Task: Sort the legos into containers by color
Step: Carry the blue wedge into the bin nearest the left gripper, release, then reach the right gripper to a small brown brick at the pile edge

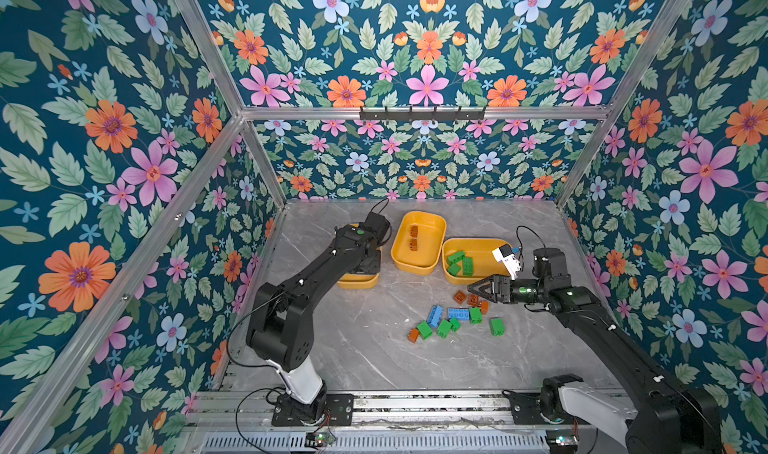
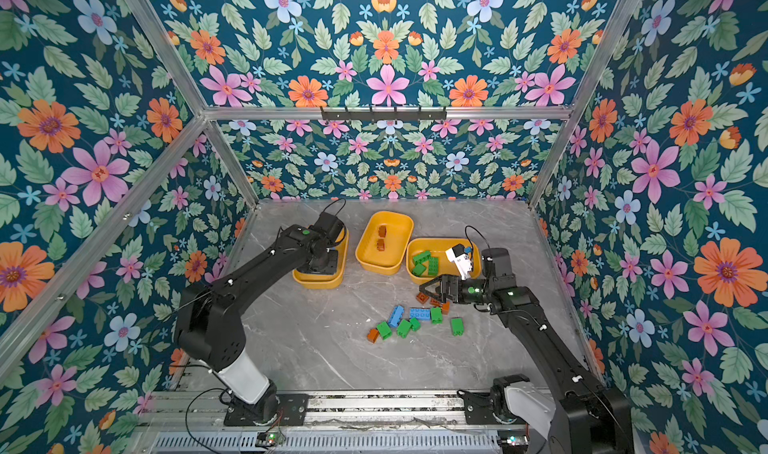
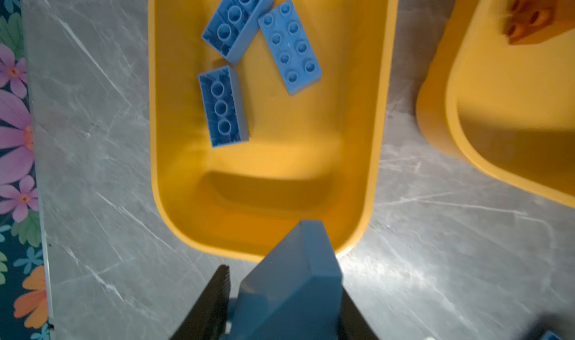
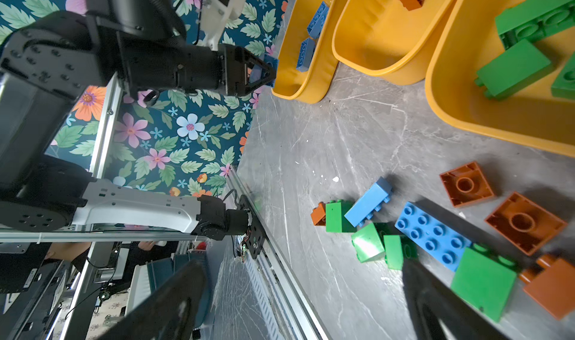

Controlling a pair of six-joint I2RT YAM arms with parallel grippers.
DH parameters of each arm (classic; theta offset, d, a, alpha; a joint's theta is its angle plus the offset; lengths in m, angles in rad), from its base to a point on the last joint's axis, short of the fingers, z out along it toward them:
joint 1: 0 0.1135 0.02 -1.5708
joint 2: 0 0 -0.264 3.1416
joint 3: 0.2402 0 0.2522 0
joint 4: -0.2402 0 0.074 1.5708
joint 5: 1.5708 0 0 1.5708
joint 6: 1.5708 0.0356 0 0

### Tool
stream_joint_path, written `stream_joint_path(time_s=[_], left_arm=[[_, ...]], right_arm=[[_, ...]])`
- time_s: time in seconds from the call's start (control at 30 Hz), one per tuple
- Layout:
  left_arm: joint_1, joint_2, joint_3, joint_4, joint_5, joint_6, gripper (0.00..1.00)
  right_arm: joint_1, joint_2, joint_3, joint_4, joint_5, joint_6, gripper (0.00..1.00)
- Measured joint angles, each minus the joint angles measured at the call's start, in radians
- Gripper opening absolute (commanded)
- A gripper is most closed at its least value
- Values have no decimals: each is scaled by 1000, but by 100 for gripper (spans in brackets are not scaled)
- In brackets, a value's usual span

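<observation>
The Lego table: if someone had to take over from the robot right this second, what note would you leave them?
Left pincer: gripping a blue wedge over the left tub's near end, not yet dropped.
Right pincer: open, empty, beside the loose pile.
Done: three blue bricks in the left tub, two brown bricks in the middle tub, three green bricks in the right tub.
Left: drop the wedge; sort the pile, roughly two blue, five green, four brown.

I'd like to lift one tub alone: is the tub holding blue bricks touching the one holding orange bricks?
Apart. The left wrist view shows a strip of bare table between the blue-brick tub and the orange-brick tub.
</observation>
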Motion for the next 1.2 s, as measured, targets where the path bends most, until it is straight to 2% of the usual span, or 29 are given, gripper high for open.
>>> stream_joint_path(time_s=[0.07, 0.13, 0.3, 0.43, 0.53, 0.73, 1.0, 1.2], left_arm=[[21, 45, 19, 34, 11, 40, 37], [48, 95, 37, 66, 22, 72, 41], [88, 177, 74, 105, 37, 112, 70], [85, 177, 87, 110, 74, 136, 87], [88, 141, 86, 107, 89, 135, 95], [90, 9, 26, 99, 159, 130, 98], [91, -216, -135, 120, 314, 52, 99], [108, -277, -201, 124, 382, 16, 99]], right_arm=[[0, -6, 2, 0, 0, 0, 99], [0, -12, 3, -2, 1, 1, 99], [8, -29, -3, -6, 17, 5, 99], [42, -33, -3, -21, 35, 12, 99], [93, -25, -3, -26, 58, 14, 99], [271, 24, 32, -28, 179, 84, 95], [603, 175, 155, -66, 501, 296, 88], [734, 281, 247, -134, 683, 446, 81]])
